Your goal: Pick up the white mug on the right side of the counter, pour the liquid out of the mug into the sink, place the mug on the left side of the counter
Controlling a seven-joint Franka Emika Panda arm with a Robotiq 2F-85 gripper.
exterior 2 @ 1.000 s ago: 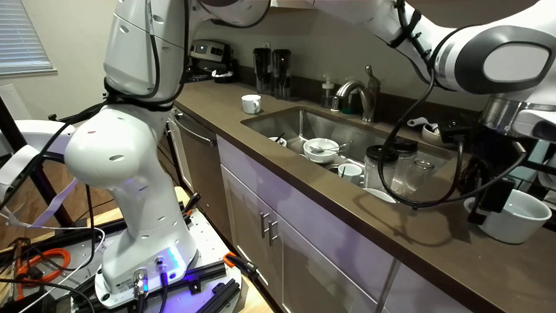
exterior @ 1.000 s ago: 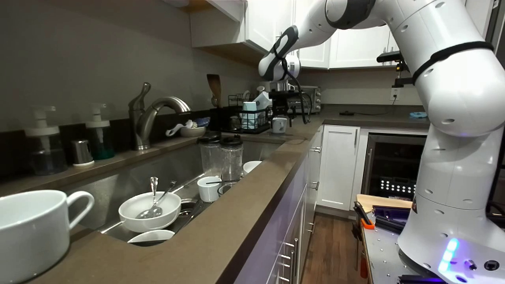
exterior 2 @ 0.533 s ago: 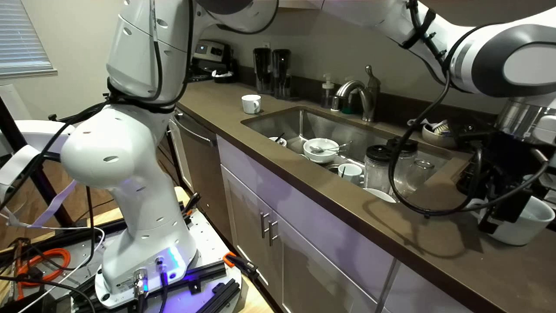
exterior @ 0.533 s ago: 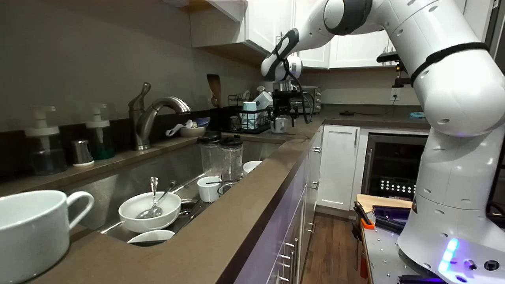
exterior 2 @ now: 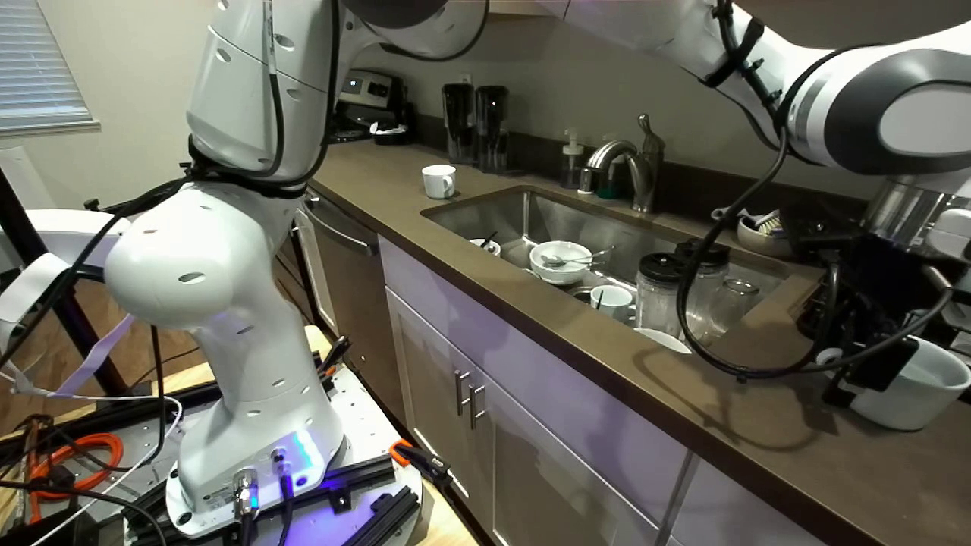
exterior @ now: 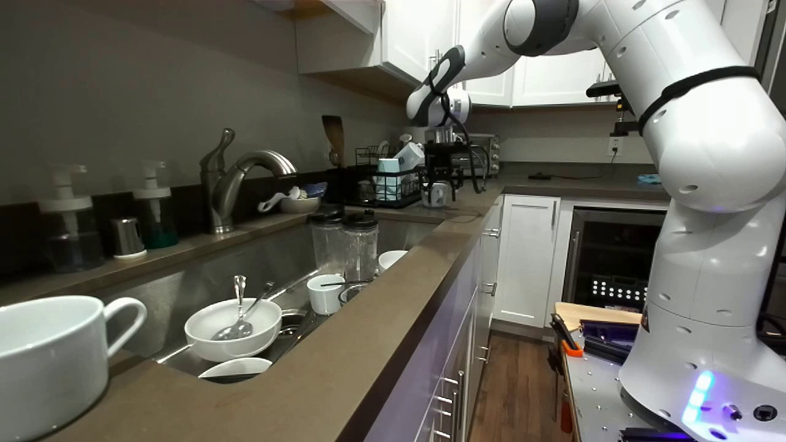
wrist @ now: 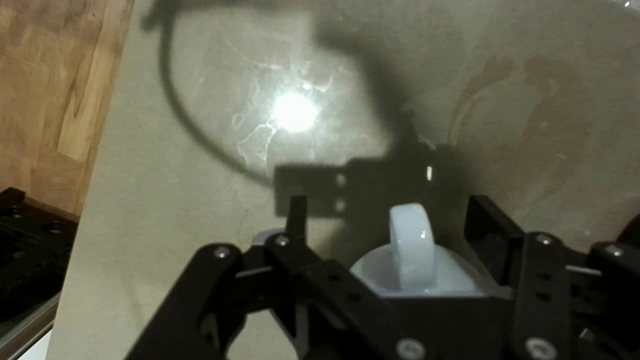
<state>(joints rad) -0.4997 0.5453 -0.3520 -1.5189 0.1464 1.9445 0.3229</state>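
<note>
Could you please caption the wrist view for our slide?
Open gripper, with the handle of a white mug between its fingers.

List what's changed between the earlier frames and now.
The pincer has moved slightly down and away from the sink, closer to the white mug, which may have been nudged a little. Its fingers stand apart on either side of the handle; nothing visibly taken hold of or let go.
Unchanged: bowl in the sink, faucet, other counter mug.
</note>
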